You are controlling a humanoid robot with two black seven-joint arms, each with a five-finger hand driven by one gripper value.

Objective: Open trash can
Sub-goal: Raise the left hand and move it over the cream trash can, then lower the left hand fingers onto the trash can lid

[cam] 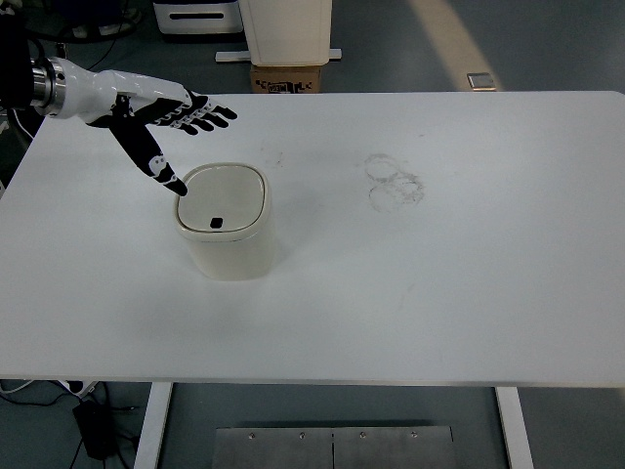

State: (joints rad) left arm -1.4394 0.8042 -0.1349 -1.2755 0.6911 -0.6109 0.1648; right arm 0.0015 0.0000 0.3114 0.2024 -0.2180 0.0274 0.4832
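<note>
A small cream trash can (227, 223) stands on the white table (439, 264), left of centre, its rounded lid shut with a small dark button near the front edge. My left hand (171, 127) reaches in from the upper left, white with black fingers, spread and holding nothing. Its thumb tip (179, 187) points down at the lid's left rim, and whether it touches is unclear. The other fingers (210, 115) stretch out to the right, above and behind the can. The right arm does not show.
Faint ring marks (394, 181) stain the table right of centre. Beyond the far edge stand a cardboard box (287, 78) and a white cabinet (285, 31) on the floor. A cable and power brick (95, 426) lie under the table's front left.
</note>
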